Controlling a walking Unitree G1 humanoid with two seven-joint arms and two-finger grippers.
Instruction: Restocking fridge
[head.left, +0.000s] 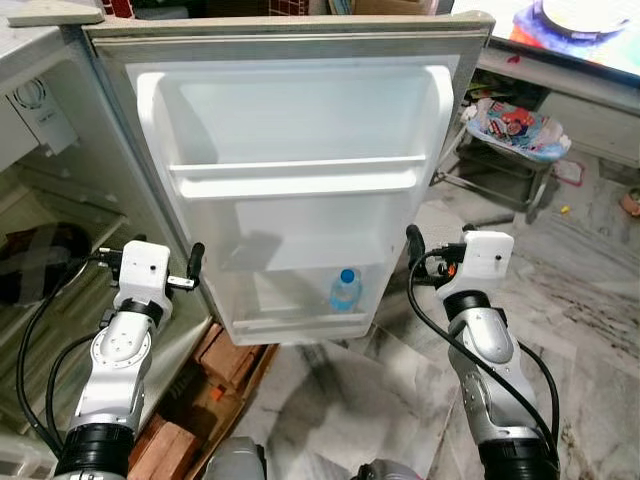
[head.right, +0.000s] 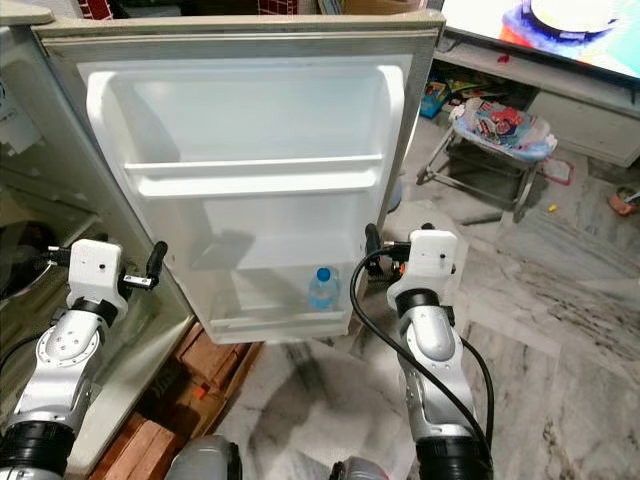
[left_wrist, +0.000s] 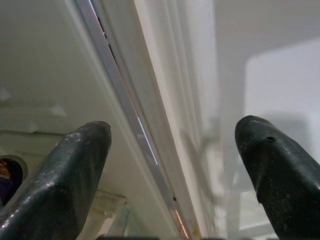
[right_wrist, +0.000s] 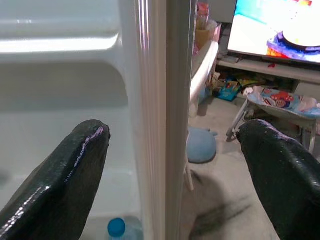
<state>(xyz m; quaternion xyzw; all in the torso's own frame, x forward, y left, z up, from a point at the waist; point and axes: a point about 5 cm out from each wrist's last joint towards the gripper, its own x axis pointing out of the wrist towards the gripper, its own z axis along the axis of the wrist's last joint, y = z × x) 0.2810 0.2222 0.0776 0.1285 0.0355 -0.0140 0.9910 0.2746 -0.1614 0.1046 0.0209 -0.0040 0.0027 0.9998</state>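
The fridge door stands open in front of me, its white inner side facing me. A clear water bottle with a blue cap stands in the door's bottom shelf; the upper door shelf holds nothing. My left gripper is raised at the door's left edge, near the hinge side. Its fingers are open with the door seal running between them. At the door's right edge, my right gripper is also open and empty. In the right wrist view the door edge lies between its fingers and the bottle cap shows below.
The fridge body lies to the left, with a dark bag inside. Reddish bricks and wood sit under the fridge. A low seat piled with colourful clutter and a TV stand at the right on the marble floor.
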